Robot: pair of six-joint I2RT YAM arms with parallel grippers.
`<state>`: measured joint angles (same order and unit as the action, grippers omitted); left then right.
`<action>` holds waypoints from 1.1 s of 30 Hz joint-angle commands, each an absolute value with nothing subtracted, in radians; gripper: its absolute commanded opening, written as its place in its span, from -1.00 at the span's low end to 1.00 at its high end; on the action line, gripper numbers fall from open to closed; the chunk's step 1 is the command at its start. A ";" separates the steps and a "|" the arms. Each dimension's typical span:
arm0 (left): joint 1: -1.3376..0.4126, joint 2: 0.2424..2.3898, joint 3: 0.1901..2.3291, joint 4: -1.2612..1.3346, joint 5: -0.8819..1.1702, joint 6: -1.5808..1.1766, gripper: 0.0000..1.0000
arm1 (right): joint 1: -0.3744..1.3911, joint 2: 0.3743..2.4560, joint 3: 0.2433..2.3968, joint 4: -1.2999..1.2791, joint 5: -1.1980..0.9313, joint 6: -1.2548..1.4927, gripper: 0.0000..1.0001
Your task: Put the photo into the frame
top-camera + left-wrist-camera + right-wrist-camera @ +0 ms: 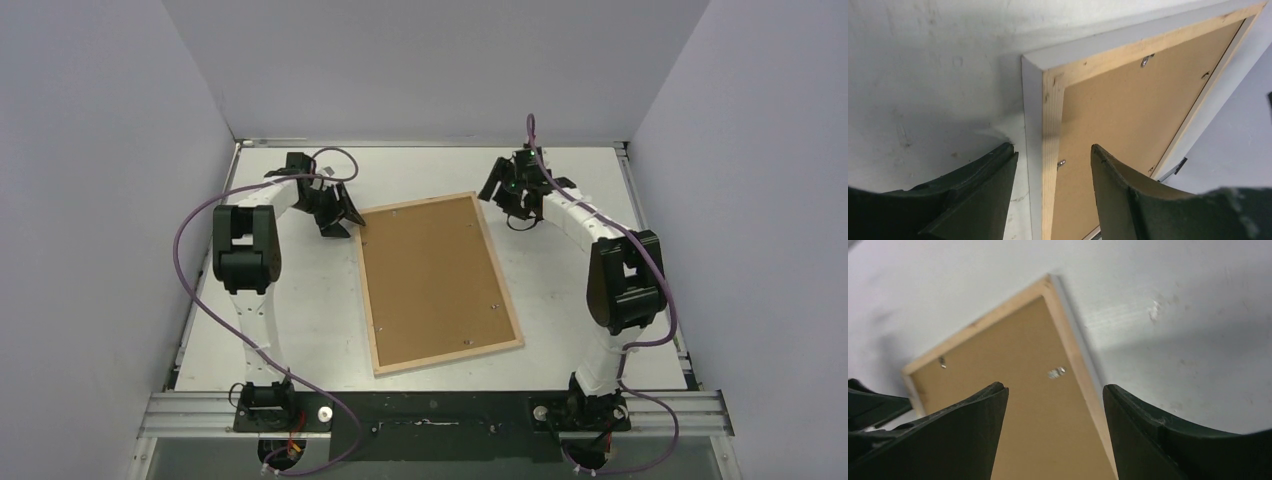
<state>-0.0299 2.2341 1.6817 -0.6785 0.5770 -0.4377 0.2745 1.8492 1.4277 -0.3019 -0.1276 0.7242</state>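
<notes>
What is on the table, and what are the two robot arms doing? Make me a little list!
table: white, holds one frame
frame: pale wood, lying back side up, turned a bit
board: brown, fills the frame's back, with small metal clips
photo: not in sight
left gripper: jaws open, at the frame's far left corner
right gripper: jaws open, by the far right corner

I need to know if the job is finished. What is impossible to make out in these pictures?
1. The photo: in no view; the backing board fills the frame, back side up, so anything beneath is hidden.
2. The frame's pane: faces the table, all views.
3. The metal clips: top view, too small to tell whether they lock the board.
4. The rest of the frame: wrist views, cut off by picture edges, the left hand and right hand.
</notes>
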 commanded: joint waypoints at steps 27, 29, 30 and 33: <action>-0.043 2.275 1.737 -0.534 0.664 -0.556 -0.24 | 0.310 1.870 1.234 -0.329 -0.478 0.658 0.39; -0.048 2.255 1.734 -0.587 0.568 -0.526 -0.08 | 0.311 1.849 1.257 -0.406 -0.313 0.638 0.41; -0.051 2.244 1.730 -0.607 0.534 -0.509 0.00 | 0.311 1.840 1.268 -0.426 -0.251 0.629 0.42; -0.055 2.196 1.681 -0.613 0.492 -0.480 0.23 | 0.313 1.855 1.324 -0.447 -0.151 0.597 0.44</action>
